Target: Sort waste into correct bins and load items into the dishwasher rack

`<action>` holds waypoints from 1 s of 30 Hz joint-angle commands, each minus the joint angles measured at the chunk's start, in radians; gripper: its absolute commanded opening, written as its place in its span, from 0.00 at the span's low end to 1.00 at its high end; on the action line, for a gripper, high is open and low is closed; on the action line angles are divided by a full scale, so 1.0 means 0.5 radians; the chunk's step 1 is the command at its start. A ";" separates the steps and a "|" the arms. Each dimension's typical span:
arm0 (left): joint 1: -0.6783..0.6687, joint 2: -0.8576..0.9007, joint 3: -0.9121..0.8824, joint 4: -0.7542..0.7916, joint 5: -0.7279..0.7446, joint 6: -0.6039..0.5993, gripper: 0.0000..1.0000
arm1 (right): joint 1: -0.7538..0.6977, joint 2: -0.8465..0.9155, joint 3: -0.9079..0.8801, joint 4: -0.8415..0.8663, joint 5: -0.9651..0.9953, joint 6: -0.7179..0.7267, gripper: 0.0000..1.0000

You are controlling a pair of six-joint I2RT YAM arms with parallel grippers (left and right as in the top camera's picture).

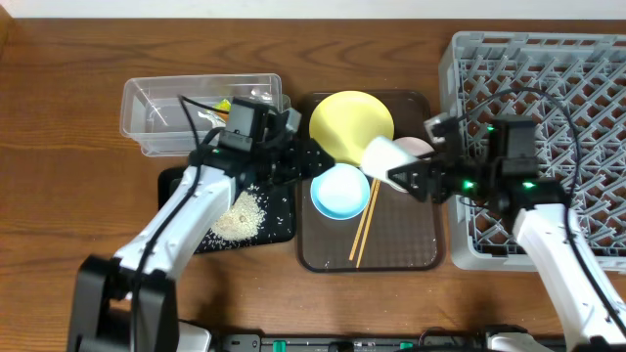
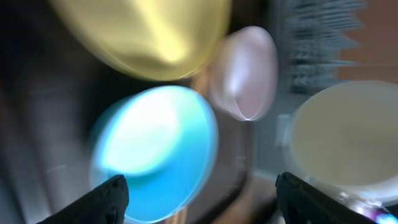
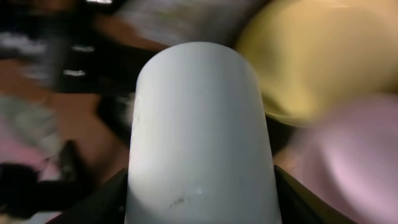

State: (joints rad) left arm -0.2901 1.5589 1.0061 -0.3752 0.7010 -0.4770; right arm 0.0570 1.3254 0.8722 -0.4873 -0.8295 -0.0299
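Note:
My right gripper (image 1: 399, 176) is shut on the small white cup (image 1: 380, 156), held on its side above the brown tray; the cup fills the right wrist view (image 3: 199, 134). My left gripper (image 1: 301, 161) is open and empty, just left of the light blue bowl (image 1: 340, 191), which shows between its fingers in the left wrist view (image 2: 155, 149). The yellow plate (image 1: 350, 119) and pale pink bowl (image 1: 416, 147) sit on the tray, with the chopsticks (image 1: 362, 223). The grey dishwasher rack (image 1: 548, 88) is at right. Rice (image 1: 238, 217) lies on the black tray (image 1: 279, 227). The wrapper (image 1: 224, 104) is in the clear tub (image 1: 161, 115).
The brown serving tray (image 1: 391, 249) lies between the black tray and the rack. Both arms reach over it from either side, their grippers close together. Bare wooden table lies along the back and front edges.

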 commanded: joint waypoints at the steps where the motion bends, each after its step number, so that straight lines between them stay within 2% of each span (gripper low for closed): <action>1: 0.034 -0.254 0.024 -0.144 -0.504 0.239 0.83 | -0.138 -0.162 0.216 -0.196 0.610 0.014 0.19; 5: 0.034 -0.526 0.023 -0.426 -0.903 0.266 0.84 | -0.294 -0.234 0.472 -0.630 1.199 0.036 0.01; 7: 0.034 -0.636 0.023 -0.523 -1.044 0.266 0.84 | -0.377 -0.233 0.581 -0.819 1.514 0.133 0.01; 10: 0.034 -0.771 0.023 -0.607 -1.201 0.265 0.84 | -0.487 -0.227 0.639 -0.987 1.762 0.223 0.01; 19: 0.034 -0.811 0.023 -0.603 -1.217 0.264 0.84 | -0.909 -0.003 0.639 -1.263 1.852 0.298 0.01; 25: 0.034 -0.800 0.023 -0.603 -1.217 0.264 0.84 | -0.964 0.259 0.639 -1.246 1.820 0.298 0.01; 26: 0.034 -0.800 0.023 -0.602 -1.216 0.264 0.84 | -0.964 0.291 0.639 -1.233 1.791 0.298 0.03; 28: 0.034 -0.800 0.023 -0.603 -1.216 0.264 0.84 | -0.964 0.359 0.639 -1.212 1.709 0.298 0.20; 30: 0.034 -0.800 0.023 -0.603 -1.216 0.264 0.85 | -0.964 0.407 0.640 -1.198 1.630 0.298 0.52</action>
State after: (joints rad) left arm -0.2756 1.1557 1.0084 -0.6765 0.1070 -0.3614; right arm -0.4160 1.5108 1.1812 -1.0912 0.0452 0.1032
